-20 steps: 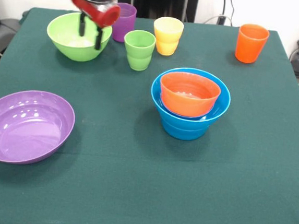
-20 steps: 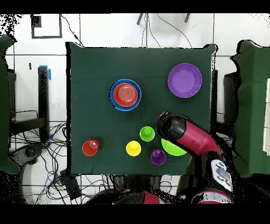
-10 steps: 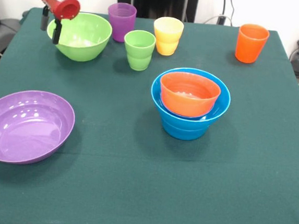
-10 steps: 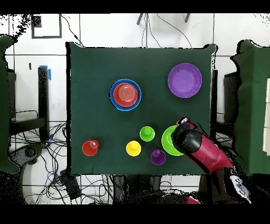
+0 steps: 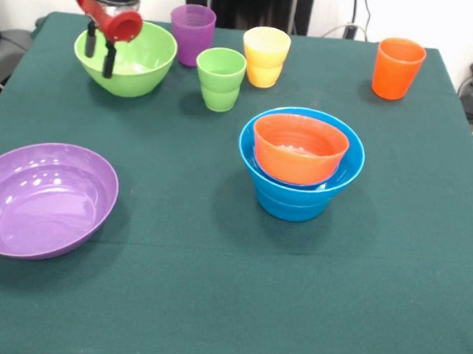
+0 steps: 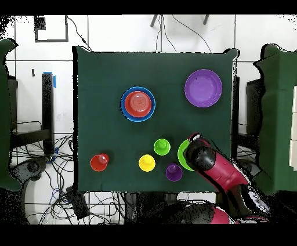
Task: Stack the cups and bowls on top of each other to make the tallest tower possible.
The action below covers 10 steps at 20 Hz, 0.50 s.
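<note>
The gripper (image 5: 98, 51) hangs at the lime green bowl (image 5: 134, 64), its two dark fingers (image 5: 108, 60) spread apart and holding nothing. One finger sits over the bowl's opening on the side toward the table's edge, the other over the rim or just inside it; whether either touches the plastic cannot be told. That bowl stands near one corner of the green table (image 5: 208, 307), at the edge where the cups line up. The purple cup (image 5: 192, 34) is just beside it, then the green cup (image 5: 220, 78) and the yellow cup (image 5: 265, 56), with the orange cup (image 5: 398, 68) well apart near the other corner of that edge. Around the middle of the table the small orange bowl (image 5: 299, 148) nests inside a blue bowl (image 5: 297, 195), a low tower. The large purple bowl (image 5: 40, 200) lies alone by a side edge. No writing or label can be read on anything.
</note>
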### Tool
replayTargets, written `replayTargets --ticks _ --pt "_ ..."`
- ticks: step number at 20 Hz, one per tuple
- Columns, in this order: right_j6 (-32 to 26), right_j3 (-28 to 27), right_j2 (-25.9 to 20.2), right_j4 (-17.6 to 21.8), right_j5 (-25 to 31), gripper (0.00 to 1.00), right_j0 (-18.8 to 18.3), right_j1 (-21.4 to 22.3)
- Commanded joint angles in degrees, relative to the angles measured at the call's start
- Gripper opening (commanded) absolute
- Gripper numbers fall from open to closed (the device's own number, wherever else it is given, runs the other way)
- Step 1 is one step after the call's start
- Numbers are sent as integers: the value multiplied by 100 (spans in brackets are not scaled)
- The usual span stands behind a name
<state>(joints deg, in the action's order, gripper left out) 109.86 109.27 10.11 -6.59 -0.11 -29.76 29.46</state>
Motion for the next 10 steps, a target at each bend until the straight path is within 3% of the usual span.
replayTargets --ticks 1,10 --pt "1039 393 -810 246 -552 100 45 -404" --pt "1018 415 -792 137 -596 100 76 -474"
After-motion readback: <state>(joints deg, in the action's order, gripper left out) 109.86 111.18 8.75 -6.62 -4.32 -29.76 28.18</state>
